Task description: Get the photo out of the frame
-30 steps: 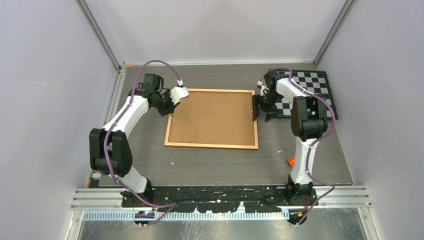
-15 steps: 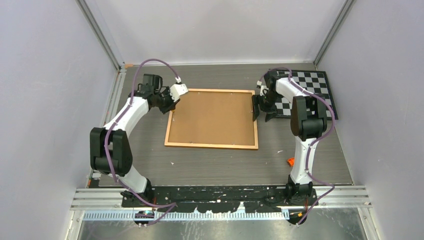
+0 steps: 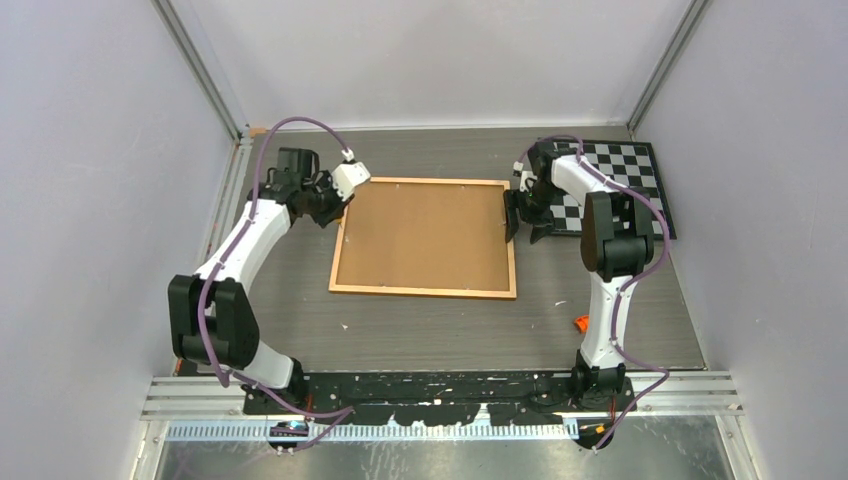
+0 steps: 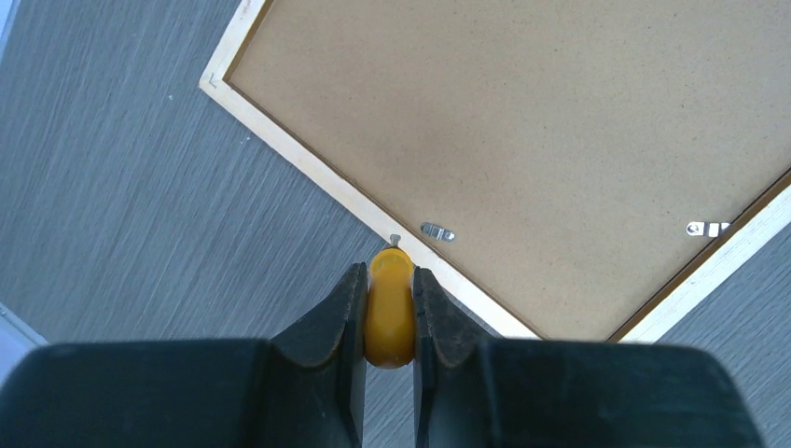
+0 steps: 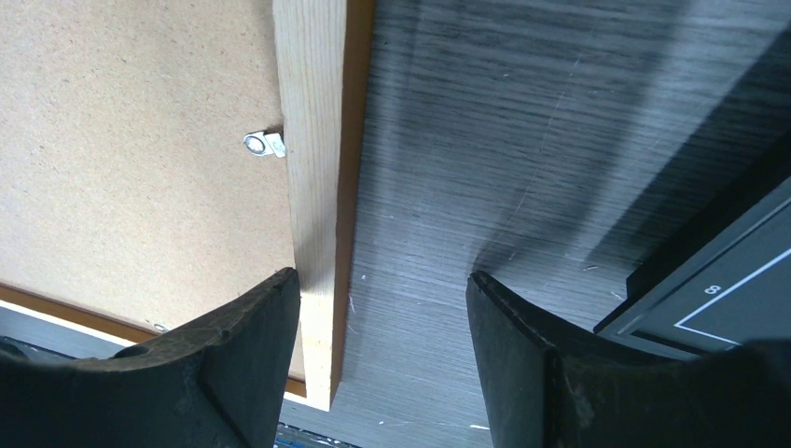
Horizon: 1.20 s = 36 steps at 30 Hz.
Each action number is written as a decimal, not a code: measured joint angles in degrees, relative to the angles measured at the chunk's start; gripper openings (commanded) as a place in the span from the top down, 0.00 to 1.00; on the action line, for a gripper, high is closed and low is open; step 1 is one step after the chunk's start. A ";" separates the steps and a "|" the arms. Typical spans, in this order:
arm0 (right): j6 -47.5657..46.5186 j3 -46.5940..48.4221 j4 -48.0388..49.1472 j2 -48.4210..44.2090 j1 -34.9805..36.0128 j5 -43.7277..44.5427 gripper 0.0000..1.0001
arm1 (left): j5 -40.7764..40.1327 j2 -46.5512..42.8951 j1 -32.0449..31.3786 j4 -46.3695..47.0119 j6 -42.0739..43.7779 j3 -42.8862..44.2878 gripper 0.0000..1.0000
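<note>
The frame (image 3: 424,291) lies face down in the middle of the table, its plain brown back up and small metal clips (image 4: 437,231) along the inner edge. The photo is hidden under that back. My left gripper (image 3: 336,212) hovers at the frame's left border near the far corner. It is shut on a small yellow tool (image 4: 390,313) whose thin metal tip points at the pale border (image 4: 308,168) beside a clip. My right gripper (image 3: 524,222) stands open astride the frame's right border (image 5: 312,187), one finger over the back, the other over the table.
A black-and-white checkerboard (image 3: 615,185) lies flat at the back right, just beyond my right gripper. A small orange bit (image 3: 580,322) sits on the table near the right arm's base. Grey walls close in the left, right and far sides.
My left arm has drawn back toward the near left, carrying the gripper and yellow tool slightly along the frame's left border. The right arm and frame have not moved.
</note>
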 measured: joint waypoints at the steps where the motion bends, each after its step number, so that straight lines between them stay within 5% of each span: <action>1: 0.00 0.15 -0.11 0.09 0.00 0.00 0.30 | -0.17 -0.31 0.00 0.00 0.00 -0.15 1.00; 36: -0.33 1.42 -1.36 0.98 0.02 -0.07 0.30 | 2.60 0.92 -0.07 0.09 1.90 -3.15 1.00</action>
